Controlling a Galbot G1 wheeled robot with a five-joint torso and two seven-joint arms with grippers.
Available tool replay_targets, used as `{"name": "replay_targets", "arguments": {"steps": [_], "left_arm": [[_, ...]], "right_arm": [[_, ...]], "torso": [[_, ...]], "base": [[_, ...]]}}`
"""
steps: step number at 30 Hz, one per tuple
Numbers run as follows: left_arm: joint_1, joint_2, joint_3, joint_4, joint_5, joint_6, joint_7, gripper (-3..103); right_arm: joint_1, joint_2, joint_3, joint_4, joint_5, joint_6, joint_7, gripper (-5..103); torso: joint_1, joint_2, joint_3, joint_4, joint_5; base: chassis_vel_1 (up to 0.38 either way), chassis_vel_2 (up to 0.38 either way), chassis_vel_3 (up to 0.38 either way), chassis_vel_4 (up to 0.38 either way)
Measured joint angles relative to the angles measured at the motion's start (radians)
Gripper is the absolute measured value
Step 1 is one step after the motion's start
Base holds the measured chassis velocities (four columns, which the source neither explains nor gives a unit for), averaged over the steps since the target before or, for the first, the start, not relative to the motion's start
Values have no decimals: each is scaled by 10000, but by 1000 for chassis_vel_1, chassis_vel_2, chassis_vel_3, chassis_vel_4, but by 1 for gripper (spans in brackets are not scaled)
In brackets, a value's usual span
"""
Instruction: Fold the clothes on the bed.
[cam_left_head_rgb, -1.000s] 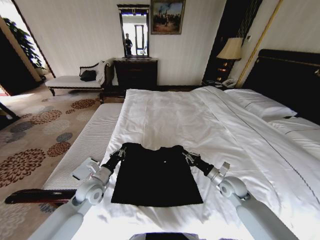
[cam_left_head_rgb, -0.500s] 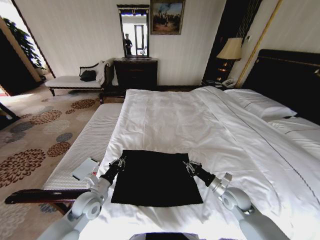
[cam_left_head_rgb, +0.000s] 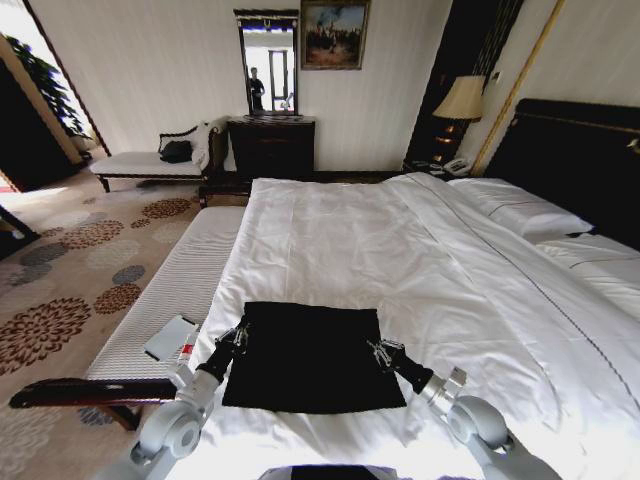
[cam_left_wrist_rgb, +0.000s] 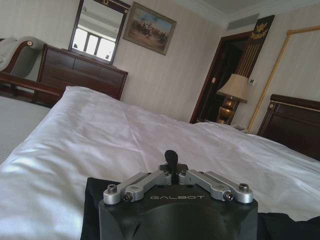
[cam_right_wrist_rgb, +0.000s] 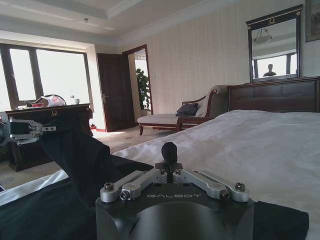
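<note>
The black T-shirt (cam_left_head_rgb: 312, 360) lies as a flat dark rectangle on the white duvet of the bed (cam_left_head_rgb: 400, 250), close to the near edge; no lettering shows. My left gripper (cam_left_head_rgb: 238, 338) sits at its left edge and my right gripper (cam_left_head_rgb: 383, 352) at its right edge, each about halfway down the cloth. In the left wrist view the fingertips (cam_left_wrist_rgb: 170, 155) are pinched together over black fabric (cam_left_wrist_rgb: 92, 210). The right wrist view shows the same pinch (cam_right_wrist_rgb: 169, 149), with black fabric (cam_right_wrist_rgb: 40, 210) below and the left gripper (cam_right_wrist_rgb: 22, 131) farther off.
A white-cushioned bench (cam_left_head_rgb: 170, 290) runs along the bed's left side with a small white device (cam_left_head_rgb: 170, 338) on it. Pillows (cam_left_head_rgb: 520, 212) and the dark headboard (cam_left_head_rgb: 580, 160) are at the right. A dresser (cam_left_head_rgb: 272, 145) and a lamp (cam_left_head_rgb: 460, 100) stand by the far wall.
Both grippers drew back toward me along the shirt's sides. The sleeves and collar edge that spread out at the far end are folded in, leaving a plain rectangle.
</note>
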Motion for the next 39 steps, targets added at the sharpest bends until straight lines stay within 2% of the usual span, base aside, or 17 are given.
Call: {"name": "replay_targets", "arguments": {"steps": [14,23,32,39], "left_arm": [[773,92,69,-166,455,-135,172,1],[824,25,31,78,495,-194,209,1],[761,-378,313,293,776,-237,180,1],[724,-409,460,167,845,-244,143,1]], "right_arm": [[-576,132,145,-1,-135,344,-287,0],[-560,236,9,-476,-231,583,-373,0],[-409,205,-35,-966,-226,767,-440,0],[-453,116,160,-761,-59,782,-457,0]], "torso": [[-1,1,0,1,-1],[0,1,0,0,0],[0,1,0,0,1],[0,0,0,1,0]], "base": [[0,0,0,0],[0,0,0,0],[0,0,0,0],[0,0,0,0]]}}
